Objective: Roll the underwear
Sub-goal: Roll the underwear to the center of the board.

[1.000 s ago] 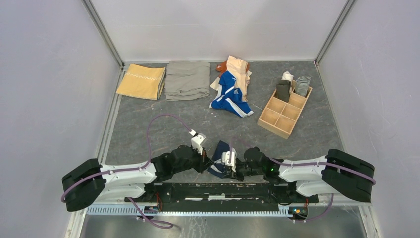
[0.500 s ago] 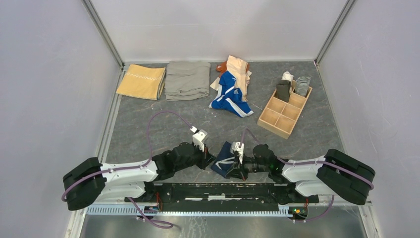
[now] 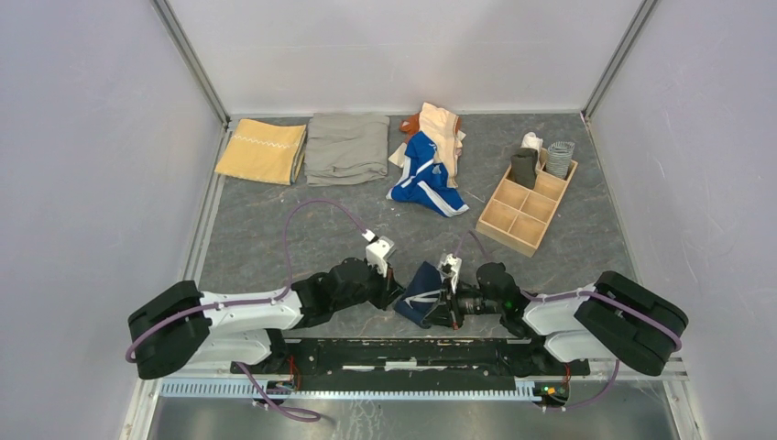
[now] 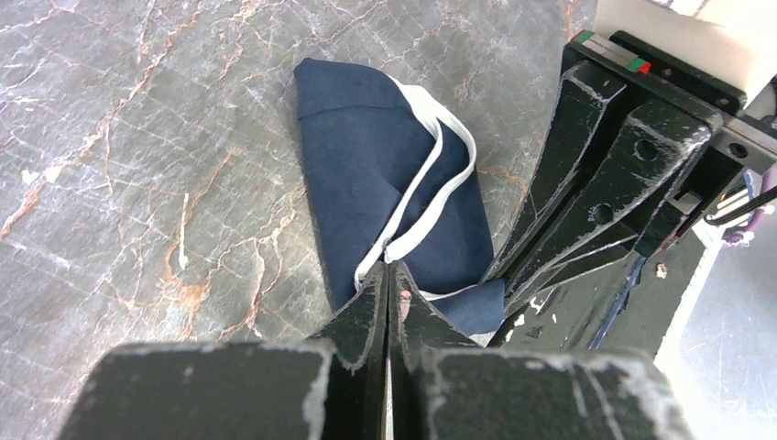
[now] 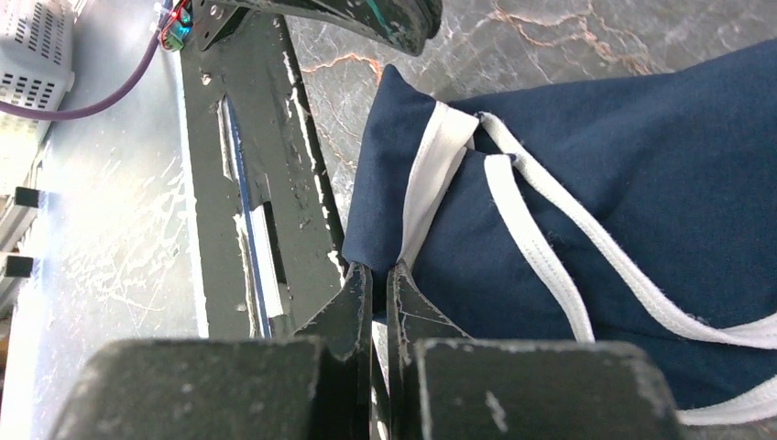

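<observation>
The small navy fabric briefs with white trim [image 3: 423, 291] lie bunched on the grey marbled bench [image 3: 238, 238], directly between both sets of fingers. The left fingers [image 4: 366, 307] are shut and empty above the briefs, and the right fingers [image 5: 355, 298] are clamped onto one edge.

The left arm [image 3: 243, 312] and the right arm [image 3: 563, 316] each have a bulky black shoulder, a white middle link and a black forearm. A purple cable [image 3: 307, 209] loops from the left arm up to a small white mount [image 3: 377, 249] at its wrist. The right arm's cable lies along its top. The jaws are black with round screw holes in their sides, and their paint is chipped pale along the edges. One rail [image 4: 632, 57] bears a red mark and a green mark.
</observation>
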Robot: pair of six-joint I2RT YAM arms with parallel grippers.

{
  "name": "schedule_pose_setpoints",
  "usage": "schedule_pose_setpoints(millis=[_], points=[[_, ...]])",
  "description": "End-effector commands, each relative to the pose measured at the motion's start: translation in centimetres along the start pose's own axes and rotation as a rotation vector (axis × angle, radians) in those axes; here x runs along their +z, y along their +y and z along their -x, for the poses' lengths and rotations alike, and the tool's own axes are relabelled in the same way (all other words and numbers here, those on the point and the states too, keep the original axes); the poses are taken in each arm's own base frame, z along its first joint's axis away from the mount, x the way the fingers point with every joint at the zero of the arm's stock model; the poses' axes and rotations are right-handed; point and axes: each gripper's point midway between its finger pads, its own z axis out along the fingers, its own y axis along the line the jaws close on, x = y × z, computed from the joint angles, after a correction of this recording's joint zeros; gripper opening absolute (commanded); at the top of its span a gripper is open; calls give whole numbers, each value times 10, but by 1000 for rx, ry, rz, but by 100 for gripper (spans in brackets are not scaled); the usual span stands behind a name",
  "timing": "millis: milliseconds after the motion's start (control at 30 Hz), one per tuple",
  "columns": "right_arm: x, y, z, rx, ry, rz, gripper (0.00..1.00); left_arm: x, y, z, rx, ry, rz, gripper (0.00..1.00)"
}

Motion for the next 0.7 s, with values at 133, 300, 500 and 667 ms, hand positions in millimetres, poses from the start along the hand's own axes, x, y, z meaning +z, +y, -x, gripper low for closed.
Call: schedule_pose_setpoints(millis=[133,300,500,667], points=[[-8,-13,-10,114,6,-44,0,13,-19,25,50,-47,-67,2],[-13,-24,-16,180,6,-93,0,17,-26,20,56,-22,-105,2],[-17,-29,-23,210,24,-107,0,35,-34,23,96,5,-135,2],[-18,-28,-26,216,30,-103,0,63,-45,18,121,71,-186,2]])
